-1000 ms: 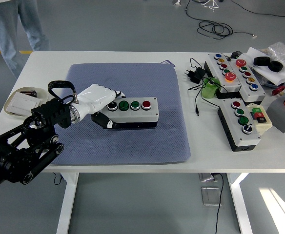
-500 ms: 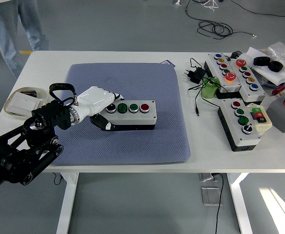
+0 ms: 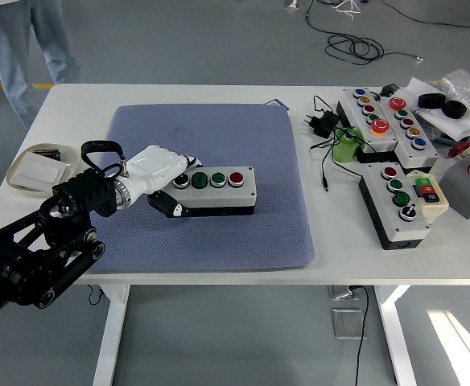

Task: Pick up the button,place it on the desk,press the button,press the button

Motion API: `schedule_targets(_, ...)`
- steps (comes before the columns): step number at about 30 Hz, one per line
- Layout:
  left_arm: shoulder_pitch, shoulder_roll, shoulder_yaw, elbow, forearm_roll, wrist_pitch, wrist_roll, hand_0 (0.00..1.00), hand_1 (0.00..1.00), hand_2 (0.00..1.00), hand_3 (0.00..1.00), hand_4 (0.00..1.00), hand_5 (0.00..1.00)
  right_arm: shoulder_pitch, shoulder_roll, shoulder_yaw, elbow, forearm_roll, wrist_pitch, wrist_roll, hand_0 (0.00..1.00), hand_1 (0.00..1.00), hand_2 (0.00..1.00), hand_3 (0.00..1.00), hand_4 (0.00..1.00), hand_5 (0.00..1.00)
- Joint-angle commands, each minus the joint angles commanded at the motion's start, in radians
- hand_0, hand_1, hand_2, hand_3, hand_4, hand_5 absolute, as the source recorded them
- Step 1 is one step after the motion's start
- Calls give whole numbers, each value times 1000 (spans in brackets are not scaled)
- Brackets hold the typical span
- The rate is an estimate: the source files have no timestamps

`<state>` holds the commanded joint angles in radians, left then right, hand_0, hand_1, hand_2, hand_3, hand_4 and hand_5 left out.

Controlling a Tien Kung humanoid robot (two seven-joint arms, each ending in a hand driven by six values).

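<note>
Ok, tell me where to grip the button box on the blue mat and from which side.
Grip the button box at its left short end, coming in from the left, as the left hand does now. It lies flat and long on the blue mat, buttons upward, so an end grasp on the sides keeps them clear.

Grey four-button box [image 3: 216, 190], flat on blue mat [image 3: 219, 129], left end gripped.

Left robot hand [image 3: 164, 178] grips the left end of the grey button box [image 3: 216, 190], which lies on the blue mat [image 3: 219, 129] on the white worktop [image 3: 315, 241]. More button boxes [image 3: 396, 205] sit far right, and a person's legs [image 3: 26, 40] stand at top left.
</note>
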<state>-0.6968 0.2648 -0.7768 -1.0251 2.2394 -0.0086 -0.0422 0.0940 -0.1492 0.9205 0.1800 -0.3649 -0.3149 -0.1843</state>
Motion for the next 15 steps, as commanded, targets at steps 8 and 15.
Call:
schedule_targets(8,2,1,-2,-2,5,-7,1,648,718,699,702,721,64,-2,0,2,0,-2,-1,-2,787,797,817,751,412,479)
schedule_targets(15,5,2,-5,-6,0,-10,3,660,738,711,724,740,101,-4,0,2,0,-5,-1,-3,787,797,817,751,412,479)
